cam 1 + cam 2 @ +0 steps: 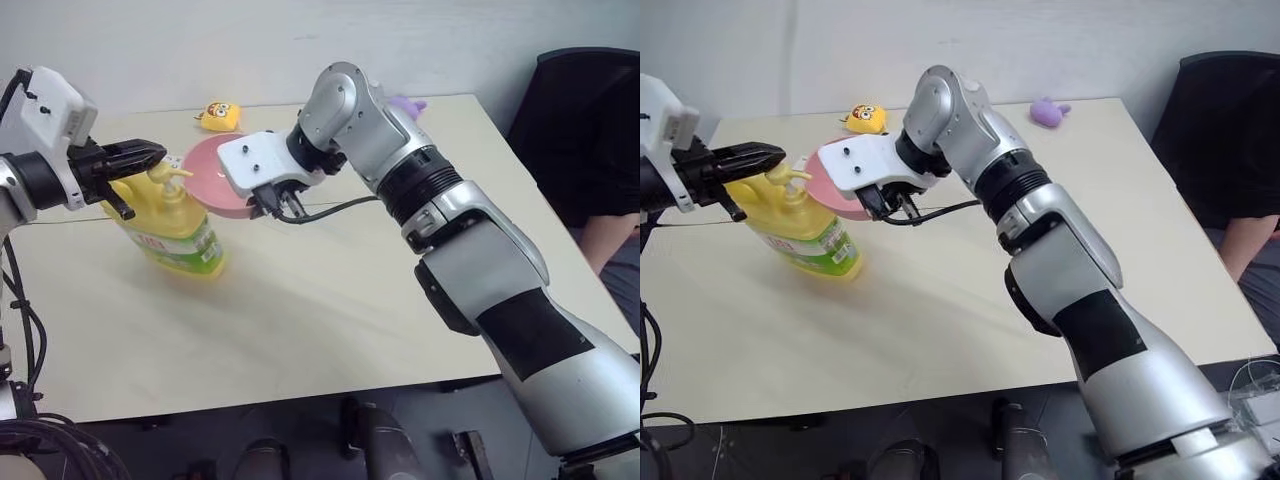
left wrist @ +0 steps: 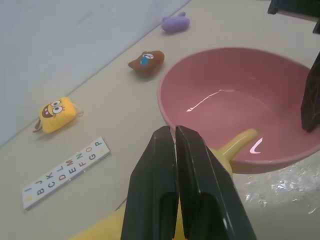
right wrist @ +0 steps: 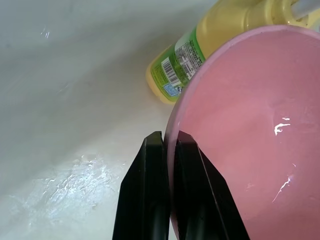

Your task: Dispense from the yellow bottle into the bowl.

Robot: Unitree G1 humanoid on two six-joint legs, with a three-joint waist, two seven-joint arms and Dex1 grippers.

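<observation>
While the right gripper (image 3: pixel 169 142) pinched the rim of the bowl (image 3: pixel 245 130) between its two black fingers, one inside and one outside, it held the pink bowl tilted above the table (image 1: pixel 330 320), its mouth facing the bottle (image 1: pixel 170 225). That yellow jug stood leaning on the table just beside and below the bowl, its green-and-white label low on its side and its pump spout (image 2: pixel 239 140) reaching to the bowl's near rim. The left gripper (image 2: pixel 175 135) had its jaws pressed together with nothing between them, their tips over the pump head; whether they touched it could not be told.

Around them lay small things, none between the grippers and the bottle. A yellow plush toy (image 1: pixel 218 116) sat near the far edge of the table, behind the bowl. A brown plush (image 2: pixel 146 62) lay farther along that edge and a purple plush (image 1: pixel 1046 111) near the far right corner. A white alphabet card (image 2: pixel 66 172) with coloured letters lay flat on the table close to the yellow toy. A thin dark cable (image 1: pixel 340 207) ran from the right wrist over the tabletop.

The table was pale beige and smooth, set against a plain light wall (image 1: pixel 250 45). At its right side stood a black chair (image 1: pixel 585 130) with a person's arm (image 1: pixel 605 240) showing by it. Dark floor (image 1: pixel 300 440) showed below the near edge.
</observation>
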